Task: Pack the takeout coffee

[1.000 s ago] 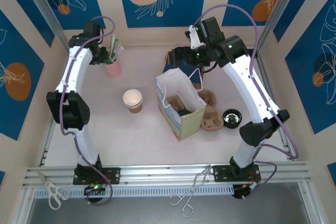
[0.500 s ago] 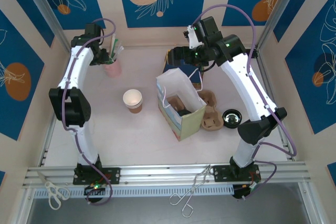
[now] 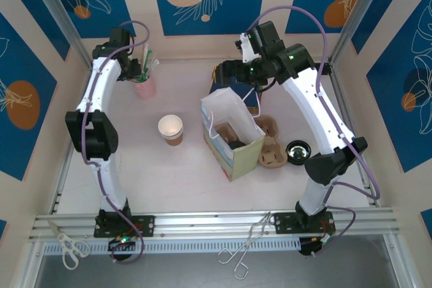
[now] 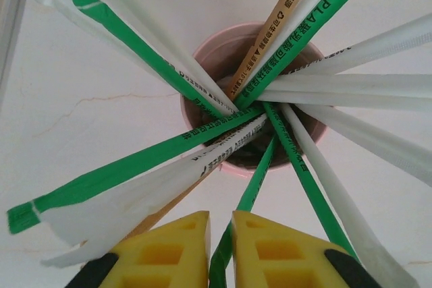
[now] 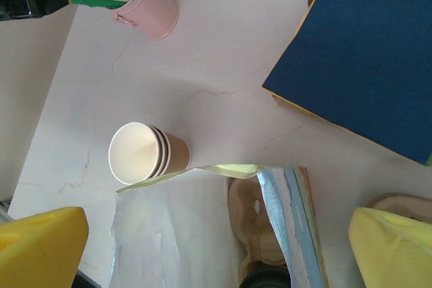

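Paper bag (image 3: 247,156) is noted upright. Behind it, the right gripper (image 5: 216,247) is spread wide, nothing held. Well to the bag's left, the left gripper (image 4: 221,251) is pinched on a green straw (image 4: 255,187). The takeout coffee (image 3: 234,143) is seated inside the bag.

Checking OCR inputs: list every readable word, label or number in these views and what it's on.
"PLA": on a green straw wrapper in the pink cup, left wrist view.
Chinese print after it, on other green wrappers and on the brown wrapper: too small to read reliably.
Paper bag, open brown cup, blue pad: no text visible.
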